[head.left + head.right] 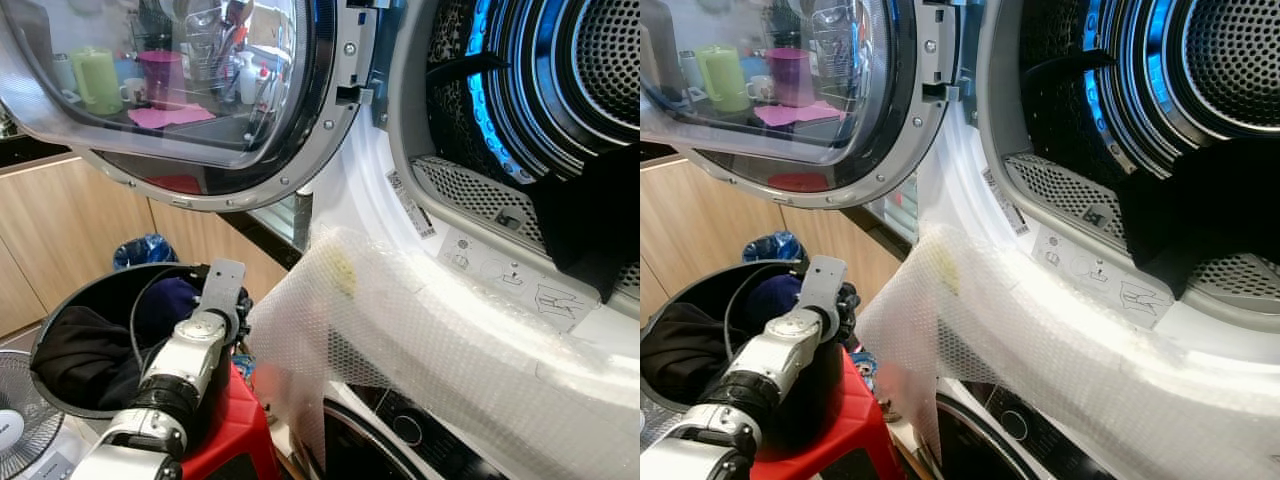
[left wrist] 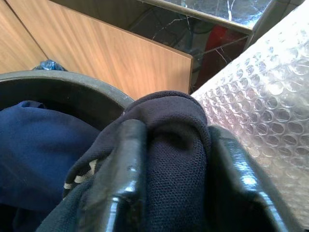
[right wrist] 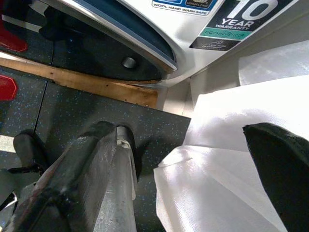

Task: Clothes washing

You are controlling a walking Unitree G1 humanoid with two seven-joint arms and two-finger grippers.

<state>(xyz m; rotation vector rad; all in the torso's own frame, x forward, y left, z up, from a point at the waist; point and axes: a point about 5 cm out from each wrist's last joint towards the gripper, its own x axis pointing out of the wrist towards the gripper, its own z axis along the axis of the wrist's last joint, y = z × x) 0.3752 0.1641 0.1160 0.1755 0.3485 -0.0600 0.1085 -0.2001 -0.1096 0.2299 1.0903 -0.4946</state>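
Observation:
A black laundry basket (image 1: 52, 322) holds dark clothes, among them a navy garment (image 2: 34, 145). My left gripper (image 2: 174, 140) is at the basket's rim, shut on a fold of black knit cloth (image 2: 171, 121) beside the bubble wrap. The machine's drum (image 1: 560, 70) stands open at the upper right, and a black garment (image 1: 590, 220) hangs over its lower lip. The round door (image 1: 180, 100) is swung open to the left. My right gripper (image 3: 181, 130) hangs low above the dark floor, open with nothing between its fingers.
Bubble wrap (image 1: 420, 330) drapes over the machine front below the drum. The basket sits on a red stool (image 1: 235, 430). A white fan (image 1: 20, 420) is at the lower left and a blue bag (image 1: 145, 250) lies by the wooden cabinets (image 1: 60, 230).

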